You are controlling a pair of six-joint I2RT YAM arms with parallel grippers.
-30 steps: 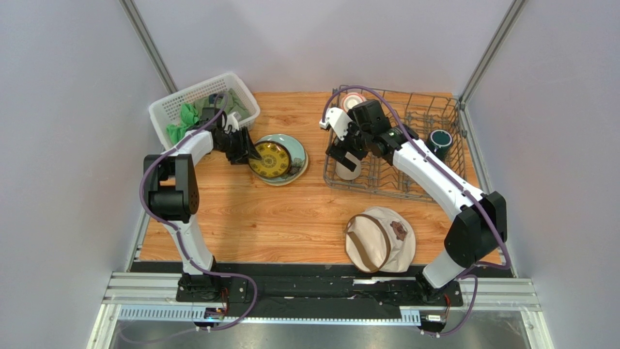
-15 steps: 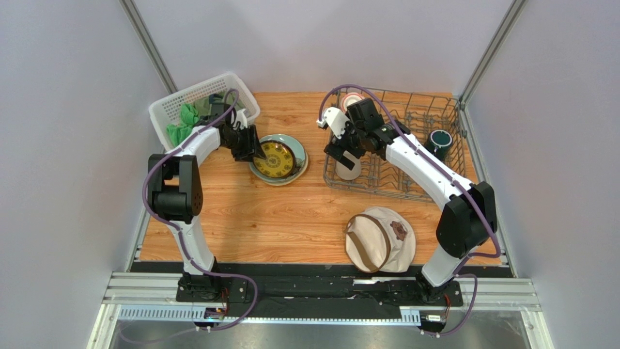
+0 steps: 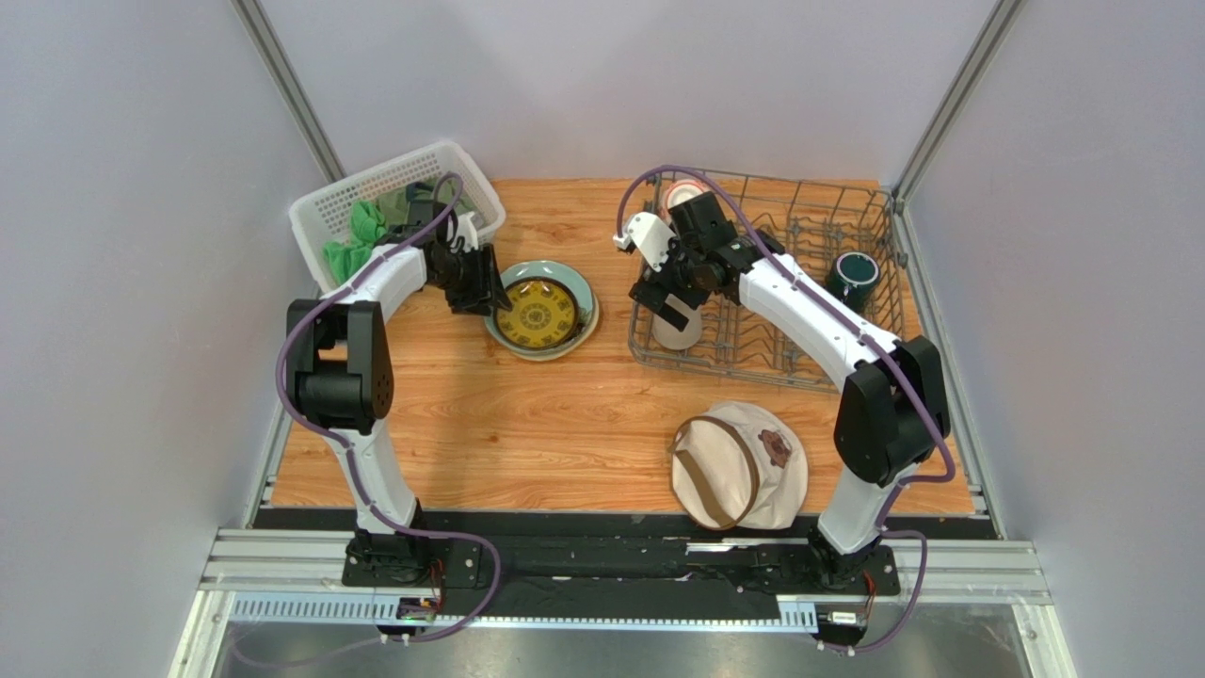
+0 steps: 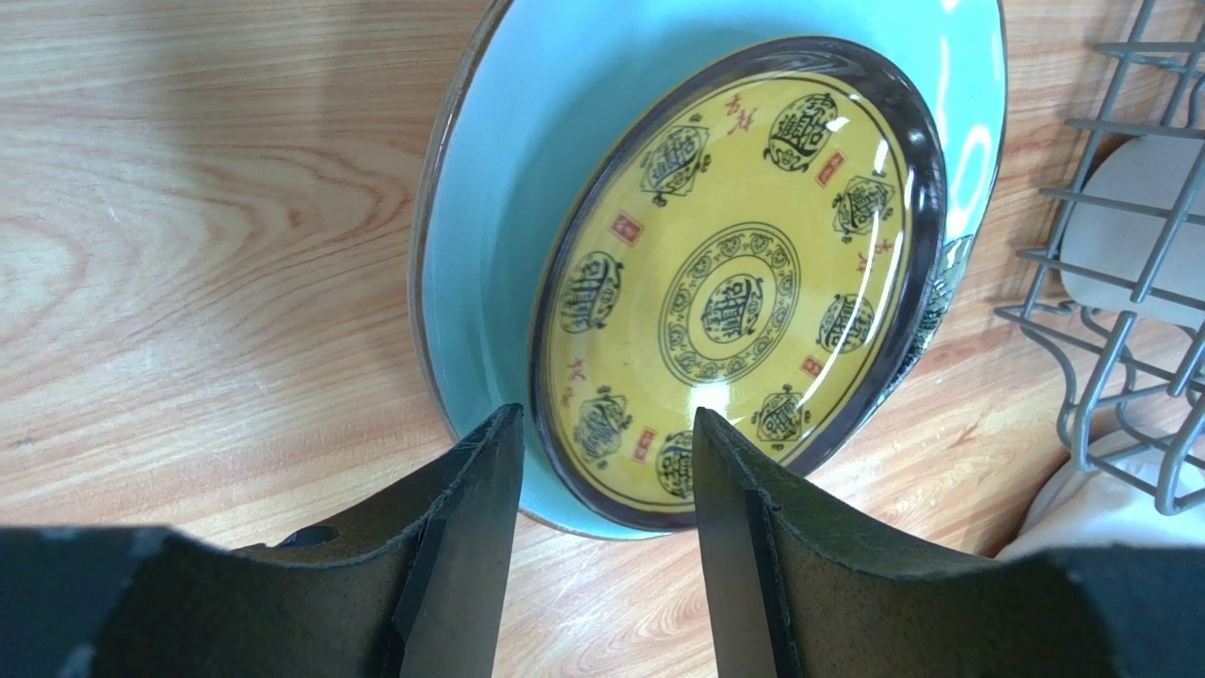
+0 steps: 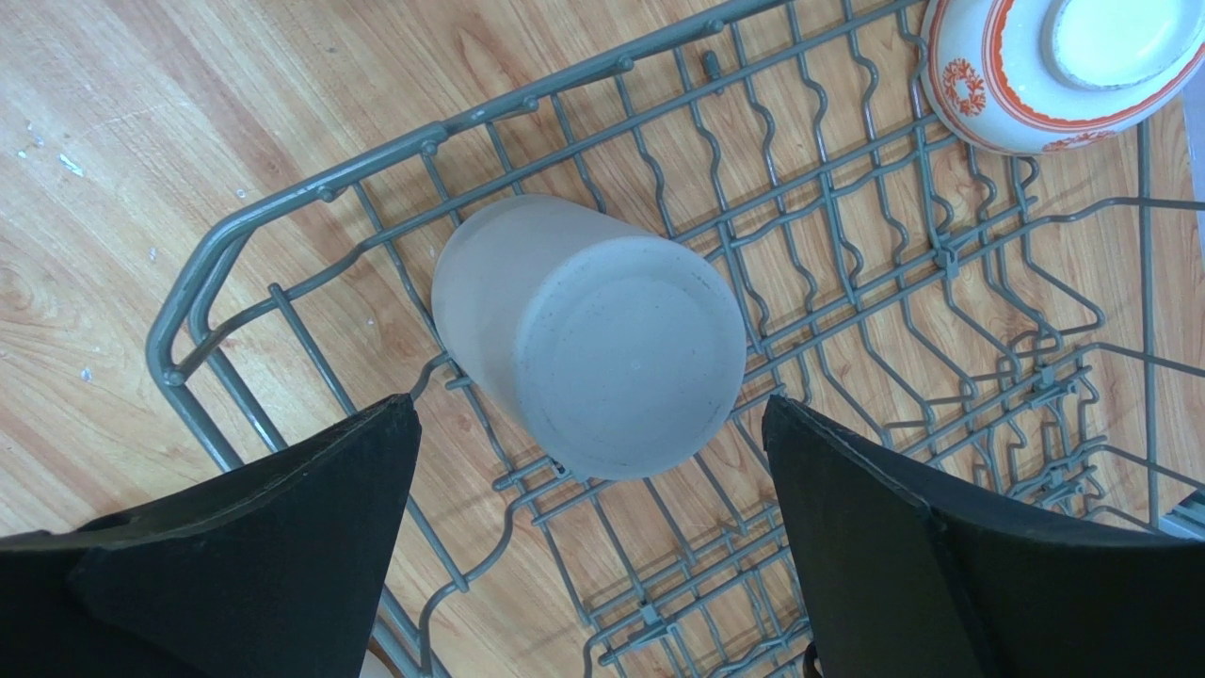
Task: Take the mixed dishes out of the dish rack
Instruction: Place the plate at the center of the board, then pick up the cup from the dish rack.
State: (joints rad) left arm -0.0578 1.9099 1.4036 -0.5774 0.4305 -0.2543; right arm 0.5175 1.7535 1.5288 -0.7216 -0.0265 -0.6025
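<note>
Left hand [image 4: 606,413] released above yellow plate [image 4: 736,283]; right hand [image 5: 587,404] released wide over tumbler [image 5: 601,346] in rack [image 5: 226,247].

- A wooden table [image 3: 467,424] is showing warm orange grain.
- Pale grey walls [image 3: 127,283] are closing it in on three sides.
- Metal posts [image 3: 290,85] are slanting up at both back corners.
- A silver rail [image 3: 623,572] is running along the near edge.
- Soft, even light is falling.

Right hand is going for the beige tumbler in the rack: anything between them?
Nothing visible. The open right hand hangs directly over the upside-down beige tumbler, one finger on either side. The dish rack wires lie only beneath and around it, and the patterned bowl sits well apart.
</note>
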